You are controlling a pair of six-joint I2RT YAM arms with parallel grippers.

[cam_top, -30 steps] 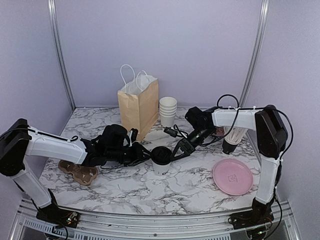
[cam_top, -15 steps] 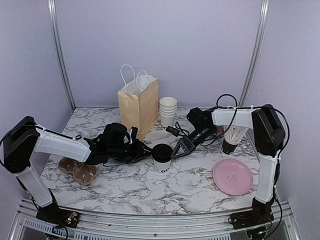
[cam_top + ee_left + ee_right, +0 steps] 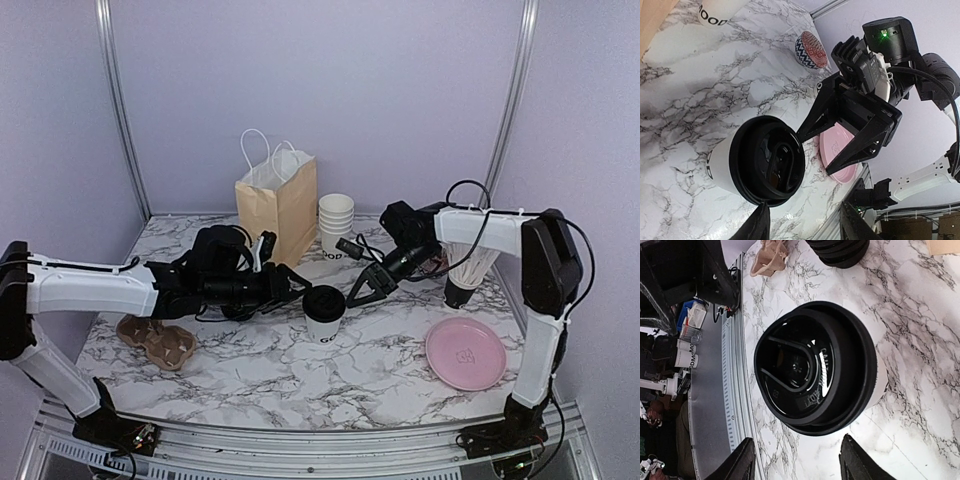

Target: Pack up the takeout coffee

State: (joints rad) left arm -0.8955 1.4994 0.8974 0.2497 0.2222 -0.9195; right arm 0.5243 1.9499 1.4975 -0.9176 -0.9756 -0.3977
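black-lidded takeout coffee [image 3: 323, 313] stands upright mid-bench [image 3: 250, 380], near the paper bag [image 3: 277, 210]. both claws have just backed off it and spread: left claw [image 3: 292, 285] and right claw [image 3: 364, 290] hang open on either side, gripping nothing. the lid looks seated, so bagging likely comes next. lid embossing partly reads "hot"; a spare cup [image 3: 715, 12] shows "mood".

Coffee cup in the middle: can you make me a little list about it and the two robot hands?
coffee cup: white, black lid on, upright on the marble table
left gripper: open, beside the cup, not holding it
right gripper: open, near the lid's rim, holding nothing
paper bag: brown, standing behind; cup not inside yet
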